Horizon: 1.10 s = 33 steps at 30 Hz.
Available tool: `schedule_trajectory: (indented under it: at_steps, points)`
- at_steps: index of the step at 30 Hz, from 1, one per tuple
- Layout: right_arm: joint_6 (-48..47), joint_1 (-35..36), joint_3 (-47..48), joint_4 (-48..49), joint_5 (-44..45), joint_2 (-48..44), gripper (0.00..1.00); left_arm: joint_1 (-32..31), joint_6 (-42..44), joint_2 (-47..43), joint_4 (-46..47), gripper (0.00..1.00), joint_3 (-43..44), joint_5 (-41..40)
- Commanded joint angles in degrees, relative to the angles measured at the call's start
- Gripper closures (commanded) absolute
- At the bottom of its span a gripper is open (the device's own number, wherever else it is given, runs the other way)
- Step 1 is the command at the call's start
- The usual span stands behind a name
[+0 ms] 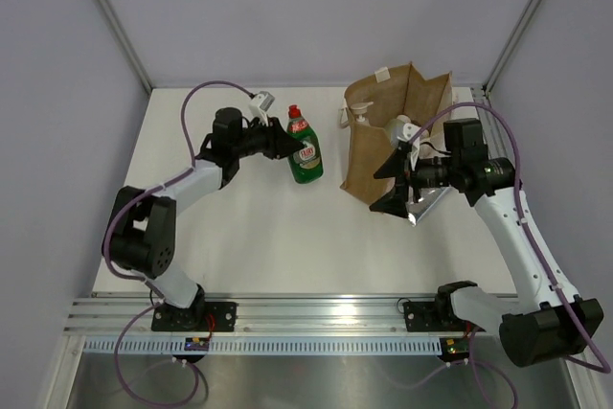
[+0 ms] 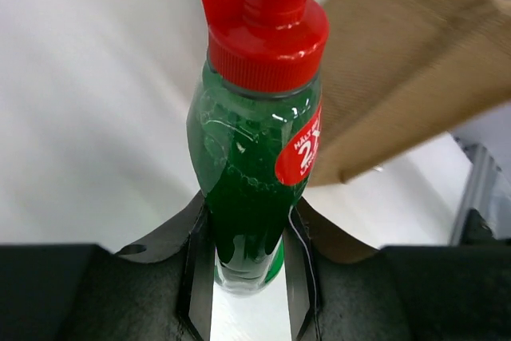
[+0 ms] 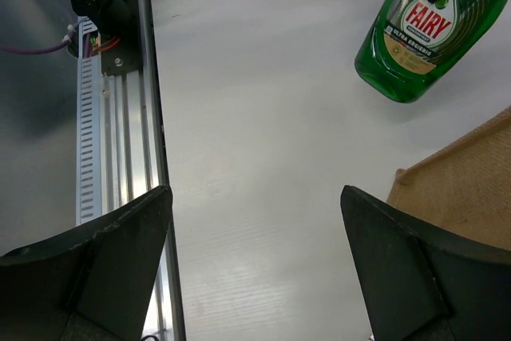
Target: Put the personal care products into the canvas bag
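The left pincer clamps the green Fairy bottle (red cap on); the right pincer gapes wide, holding nothing, beside the canvas bag.

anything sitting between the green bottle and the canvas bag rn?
Nothing. Only a bare strip of white table separates the green bottle from the canvas bag, clearest in the top external view.

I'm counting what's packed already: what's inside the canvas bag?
Two white tops show in the mouth of the canvas bag: what looks like a pump head at its left rim, and a cap beside the right gripper. The bag's walls hide their bodies and anything deeper.
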Motion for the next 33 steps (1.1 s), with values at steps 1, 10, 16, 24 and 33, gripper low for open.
schedule_trajectory:
  at_steps: [1, 10, 16, 24, 33]
  points:
    - [6.91, 5.19, -1.1, 4.01, 6.98, -0.77, 0.05, -1.46, -4.69, -8.81, 12.57, 1.0, -3.97, 7.57]
    - [38.57, 16.45, -8.23, 36.8, 25.28, 2.38, 0.03, -5.07, -16.73, -20.85, 26.08, 1.0, -18.92, 12.93]
    - [38.23, 20.23, -6.56, 38.84, 23.27, 10.89, 0.0, -7.09, -22.8, -26.84, 30.06, 1.0, -22.44, 12.67]
    - [39.11, 21.03, -9.2, 46.65, 7.46, 14.08, 0.02, -8.32, -26.74, -29.22, 33.3, 1.0, -23.06, 10.3]
    - [52.02, 21.2, -8.32, 60.55, -0.91, 17.24, 0.29, -12.45, -31.24, -26.41, 39.55, 1.0, -19.99, 6.44]
